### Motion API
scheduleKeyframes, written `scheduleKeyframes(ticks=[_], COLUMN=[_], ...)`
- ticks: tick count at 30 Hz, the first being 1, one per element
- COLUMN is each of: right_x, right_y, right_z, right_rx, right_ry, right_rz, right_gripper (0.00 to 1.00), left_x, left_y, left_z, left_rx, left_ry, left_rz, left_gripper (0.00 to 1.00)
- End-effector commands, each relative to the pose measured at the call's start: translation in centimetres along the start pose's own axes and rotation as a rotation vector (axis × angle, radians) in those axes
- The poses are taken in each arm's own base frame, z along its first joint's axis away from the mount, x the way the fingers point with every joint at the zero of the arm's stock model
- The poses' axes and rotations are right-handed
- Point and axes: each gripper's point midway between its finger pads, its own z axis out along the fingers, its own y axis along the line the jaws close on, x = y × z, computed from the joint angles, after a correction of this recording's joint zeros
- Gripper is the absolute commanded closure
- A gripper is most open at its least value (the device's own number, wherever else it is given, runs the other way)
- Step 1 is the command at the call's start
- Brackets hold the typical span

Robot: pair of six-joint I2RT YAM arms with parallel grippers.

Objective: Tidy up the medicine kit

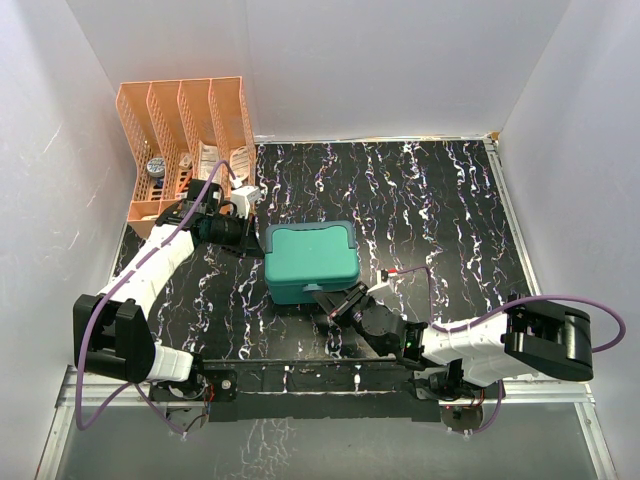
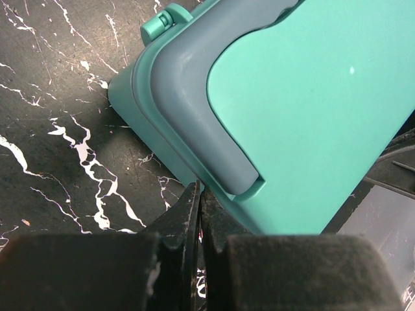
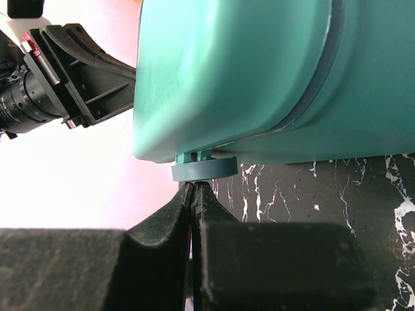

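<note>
The medicine kit is a teal box with its lid down, in the middle of the black marbled table. My left gripper is shut and empty, and its tips touch the kit's left side. In the left wrist view, the left gripper meets the kit's edge beside the grey lid band. My right gripper is shut and empty at the kit's front. In the right wrist view, the right gripper sits just under the grey front latch of the kit.
An orange slotted file rack stands at the back left with several small items in it. The left arm's white camera mount is beside the rack, behind the left gripper. The left arm's wrist shows beyond the kit in the right wrist view.
</note>
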Motion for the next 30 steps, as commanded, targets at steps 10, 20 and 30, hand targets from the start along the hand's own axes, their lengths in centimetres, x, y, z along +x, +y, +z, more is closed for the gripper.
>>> scheduleKeyframes(ticks=[10, 20, 30], right_x=[-1.5, -1.8, -2.0], right_y=[2.3, 2.2, 2.4], right_z=[0.1, 0.2, 0.5], right_rx=[-0.077, -0.062, -0.066], right_ry=[-0.075, -0.092, -0.105], right_rz=[0.025, 0.007, -0.004], right_gripper=[1.0, 1.0, 1.0], left_x=[0.1, 0.3, 0.4], left_y=[-1.4, -1.4, -1.5], left_z=[-0.5, -0.6, -0.7], left_rx=[0.047, 0.046, 0.052], left_ry=[-0.009, -0.011, -0.01], left_rz=[0.012, 0.01, 0.012], left_gripper=[1.0, 1.0, 1.0])
